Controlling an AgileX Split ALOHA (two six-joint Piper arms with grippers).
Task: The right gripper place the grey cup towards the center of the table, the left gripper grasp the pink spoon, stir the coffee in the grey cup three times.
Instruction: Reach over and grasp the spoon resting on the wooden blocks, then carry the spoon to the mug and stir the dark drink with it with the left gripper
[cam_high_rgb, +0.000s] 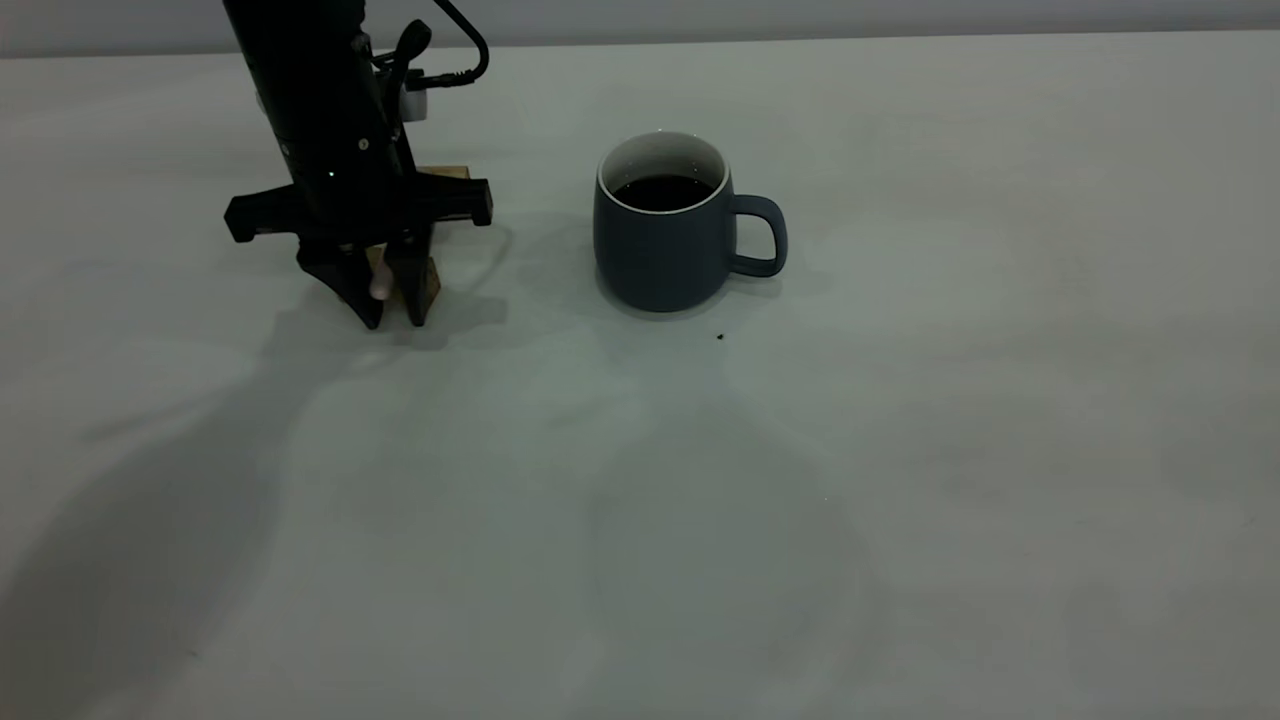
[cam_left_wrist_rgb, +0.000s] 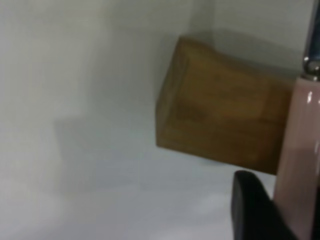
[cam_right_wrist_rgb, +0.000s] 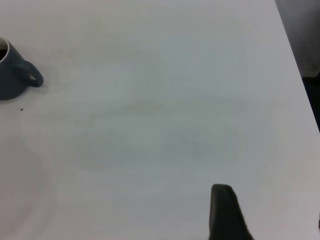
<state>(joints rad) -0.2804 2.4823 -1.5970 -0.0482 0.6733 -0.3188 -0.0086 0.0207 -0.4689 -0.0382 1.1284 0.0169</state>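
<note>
The grey cup (cam_high_rgb: 665, 240) stands upright near the middle of the table (cam_high_rgb: 900, 450), handle to the right, and also shows far off in the right wrist view (cam_right_wrist_rgb: 12, 75). Dark coffee (cam_high_rgb: 662, 192) fills it partway. My left gripper (cam_high_rgb: 385, 305) points down at the table's back left, well left of the cup. It is closing on the pale handle of the pink spoon (cam_high_rgb: 380, 285). Close up, the pink spoon's handle (cam_left_wrist_rgb: 300, 150) sits against one black finger (cam_left_wrist_rgb: 250, 205), its metal neck beyond. My right gripper (cam_right_wrist_rgb: 270, 220) is open, empty, far to the cup's right.
A tan wooden block (cam_left_wrist_rgb: 220, 120) lies right behind the left fingers, seen also beside them (cam_high_rgb: 428, 280), with another block (cam_high_rgb: 447, 172) behind the crossbar. A tiny black speck (cam_high_rgb: 719, 336) lies in front of the cup. The table's right edge (cam_right_wrist_rgb: 295, 60) is near the right arm.
</note>
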